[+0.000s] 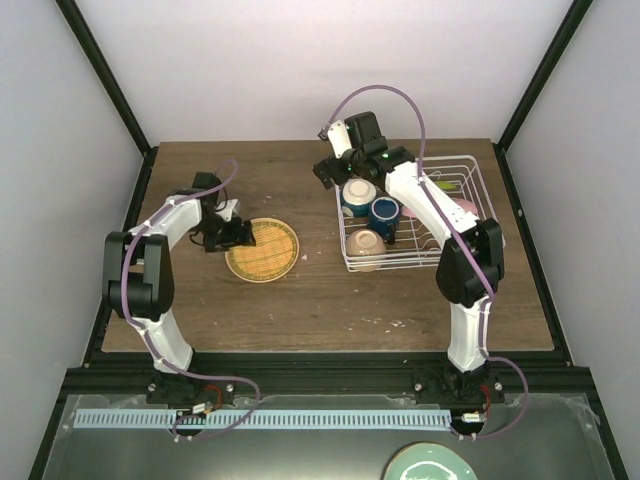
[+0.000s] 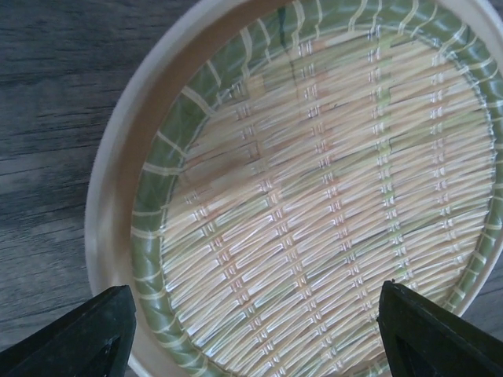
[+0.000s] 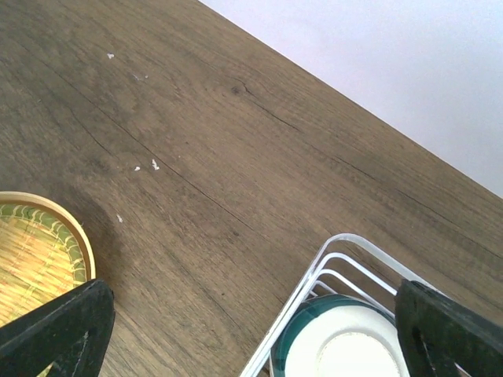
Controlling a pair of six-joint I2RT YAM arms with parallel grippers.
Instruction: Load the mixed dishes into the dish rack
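The woven-pattern yellow plate lies flat on the table, left of the dish rack. My left gripper is open over the plate's left edge; in the left wrist view the plate fills the frame between its fingers. My right gripper is open and empty above the rack's far left corner. The rack holds an upturned cream bowl, seen also in the right wrist view, the dark blue mug, a second cream bowl and a pink plate. The right arm hides part of the rack.
A pale teal plate lies below the table's near edge by the arm bases. Black frame posts stand at the table's back corners. The woven plate's rim shows at the left of the right wrist view.
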